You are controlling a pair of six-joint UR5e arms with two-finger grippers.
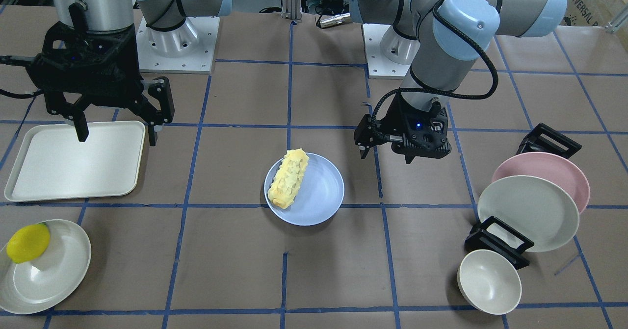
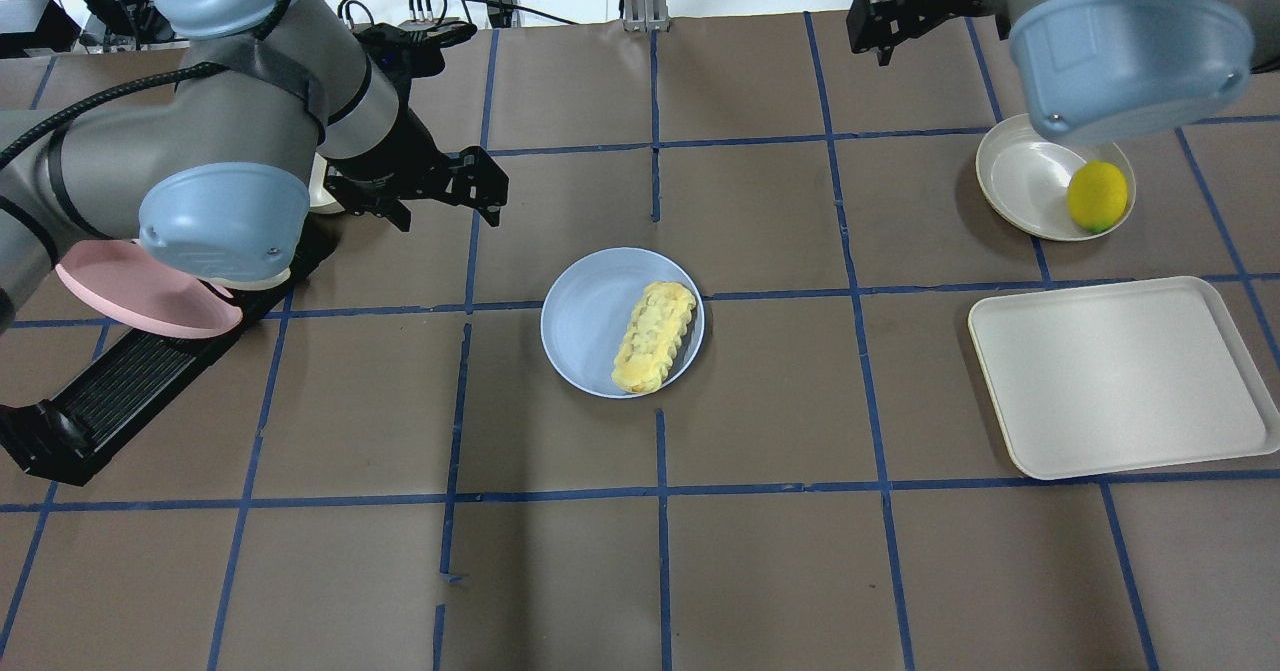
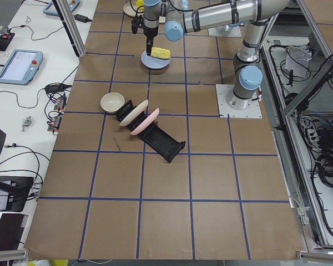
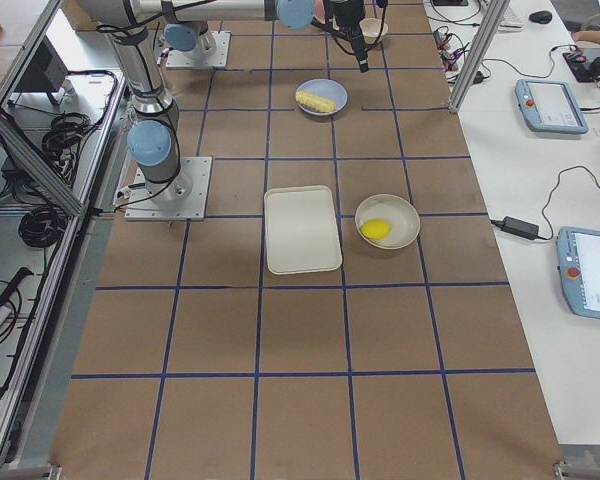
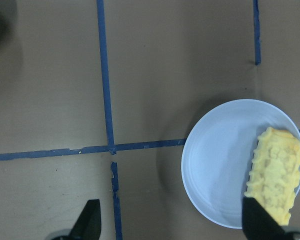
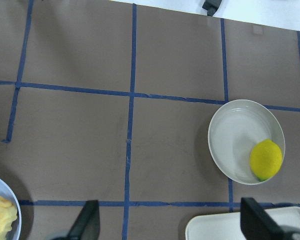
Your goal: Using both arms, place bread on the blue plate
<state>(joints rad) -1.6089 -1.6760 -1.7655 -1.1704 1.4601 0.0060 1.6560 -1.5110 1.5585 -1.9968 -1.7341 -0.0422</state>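
Observation:
The bread (image 1: 289, 178) lies on the blue plate (image 1: 319, 196) at the table's middle, along the plate's edge nearer the right arm, with one end over the rim. It also shows in the overhead view (image 2: 655, 336) on the plate (image 2: 590, 321). My left gripper (image 1: 386, 153) hangs open and empty just beside the plate. Its wrist view shows the plate (image 5: 215, 160) and the bread (image 5: 275, 172). My right gripper (image 1: 117, 135) is open and empty high above the bare table, well away from the plate.
A cream tray (image 1: 73, 162) lies on the right arm's side. A cream plate (image 1: 54, 275) there holds a lemon (image 1: 28, 243). On the left arm's side a black rack (image 1: 498, 243) holds a pink plate (image 1: 554, 167) and a cream plate (image 1: 527, 211), next to a cream bowl (image 1: 489, 281).

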